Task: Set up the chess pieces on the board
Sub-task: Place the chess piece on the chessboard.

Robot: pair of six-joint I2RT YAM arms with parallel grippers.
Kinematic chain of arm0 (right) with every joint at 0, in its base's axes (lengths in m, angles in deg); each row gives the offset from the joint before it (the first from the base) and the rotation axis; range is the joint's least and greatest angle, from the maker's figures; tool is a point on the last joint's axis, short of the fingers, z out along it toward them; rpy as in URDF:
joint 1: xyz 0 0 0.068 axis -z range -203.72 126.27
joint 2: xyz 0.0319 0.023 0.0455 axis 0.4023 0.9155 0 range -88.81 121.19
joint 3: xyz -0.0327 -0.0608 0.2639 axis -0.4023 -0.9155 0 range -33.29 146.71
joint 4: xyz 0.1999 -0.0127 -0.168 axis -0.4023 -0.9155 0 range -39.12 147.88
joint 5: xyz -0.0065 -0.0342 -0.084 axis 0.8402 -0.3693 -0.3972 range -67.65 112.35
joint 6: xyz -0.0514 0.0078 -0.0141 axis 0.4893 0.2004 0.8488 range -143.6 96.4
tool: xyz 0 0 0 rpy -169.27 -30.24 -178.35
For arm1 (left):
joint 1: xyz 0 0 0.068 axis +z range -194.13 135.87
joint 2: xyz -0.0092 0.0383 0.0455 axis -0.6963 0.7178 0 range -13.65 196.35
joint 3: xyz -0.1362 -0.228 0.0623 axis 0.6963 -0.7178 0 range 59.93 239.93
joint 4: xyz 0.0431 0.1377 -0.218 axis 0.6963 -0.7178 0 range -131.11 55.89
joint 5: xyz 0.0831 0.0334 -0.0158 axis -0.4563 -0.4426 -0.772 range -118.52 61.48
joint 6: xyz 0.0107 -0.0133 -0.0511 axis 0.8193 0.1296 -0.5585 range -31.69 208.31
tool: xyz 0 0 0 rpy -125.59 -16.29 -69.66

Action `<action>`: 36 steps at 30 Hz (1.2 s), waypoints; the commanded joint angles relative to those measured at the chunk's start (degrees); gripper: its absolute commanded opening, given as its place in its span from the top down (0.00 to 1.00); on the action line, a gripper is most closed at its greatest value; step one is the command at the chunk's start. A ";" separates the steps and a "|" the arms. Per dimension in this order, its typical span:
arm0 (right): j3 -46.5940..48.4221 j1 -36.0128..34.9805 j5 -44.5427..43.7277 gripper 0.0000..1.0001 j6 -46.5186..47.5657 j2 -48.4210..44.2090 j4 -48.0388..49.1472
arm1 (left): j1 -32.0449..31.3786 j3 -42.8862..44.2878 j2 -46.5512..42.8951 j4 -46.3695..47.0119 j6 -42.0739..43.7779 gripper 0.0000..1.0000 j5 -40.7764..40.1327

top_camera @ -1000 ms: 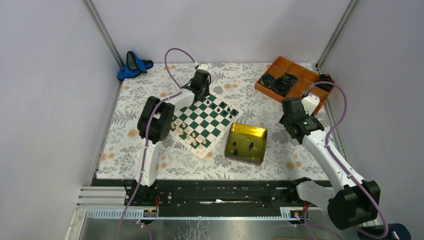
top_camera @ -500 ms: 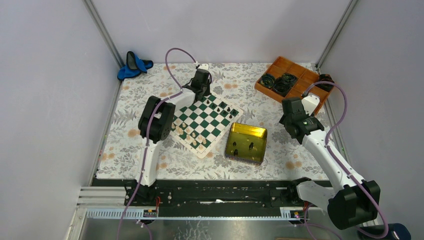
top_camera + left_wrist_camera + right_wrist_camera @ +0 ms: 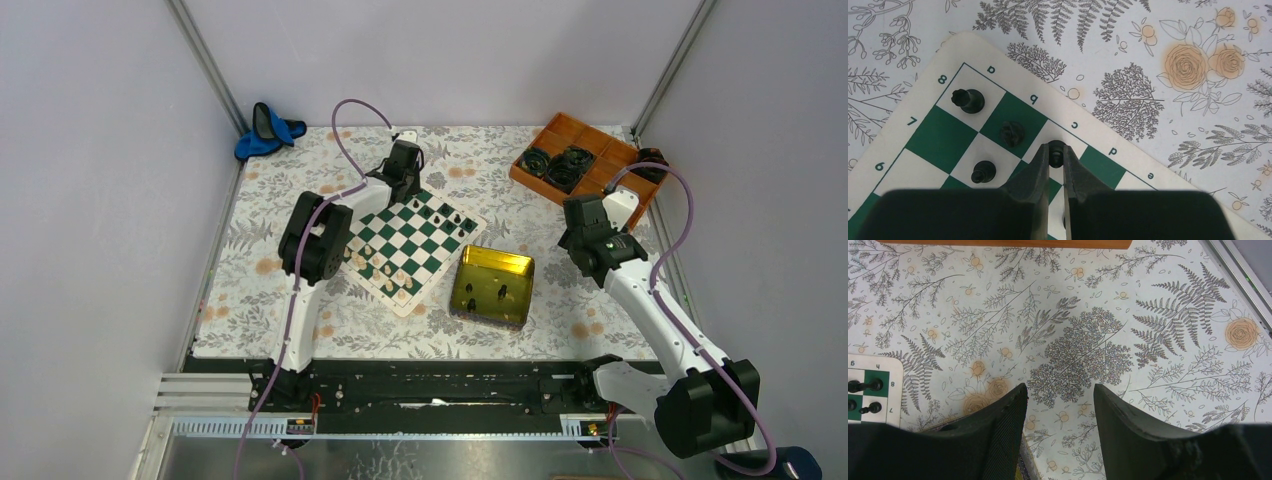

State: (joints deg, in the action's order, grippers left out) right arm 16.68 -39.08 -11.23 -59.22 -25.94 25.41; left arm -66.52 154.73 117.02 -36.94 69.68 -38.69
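Observation:
The green-and-white board (image 3: 421,246) lies left of centre, with black pieces along its far side and cream pieces (image 3: 385,270) along its near side. My left gripper (image 3: 404,187) is at the board's far corner. In the left wrist view, the left gripper (image 3: 1056,151) is shut on a black piece (image 3: 1056,146) that stands on the white square by the letter c. Three more black pieces (image 3: 1011,133) stand to its left. My right gripper (image 3: 1058,390) is open and empty, above the patterned cloth right of the tray.
A yellow-gold tin tray (image 3: 495,258) right of the board holds three black pieces (image 3: 502,293). An orange compartment tray (image 3: 592,138) with black coiled items stands at the back right. A blue object (image 3: 268,130) lies at the back left.
My left gripper has shifted slightly. The right arm has not moved.

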 commanded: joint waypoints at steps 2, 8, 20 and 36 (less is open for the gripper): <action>1.62 0.24 -1.59 0.42 0.18 -0.03 0.22 | 0.56 1.96 1.02 -0.72 -1.26 0.85 -1.64; 1.53 0.24 -1.49 0.41 0.17 -0.29 0.09 | 0.59 2.10 1.08 -1.02 -1.62 0.75 -1.60; 1.09 0.24 -1.31 0.41 0.02 -0.95 -0.15 | 0.52 1.53 0.10 -0.89 -2.11 0.68 -1.69; 0.41 0.24 -0.54 0.42 -0.42 -2.72 -0.05 | -0.06 -0.07 -3.82 -0.55 -2.55 0.60 -2.77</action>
State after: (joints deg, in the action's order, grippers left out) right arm 16.66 -39.08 -11.14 -59.28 -26.77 25.39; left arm -66.52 154.93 116.98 -38.12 67.78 -39.65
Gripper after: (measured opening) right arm 0.583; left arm 0.391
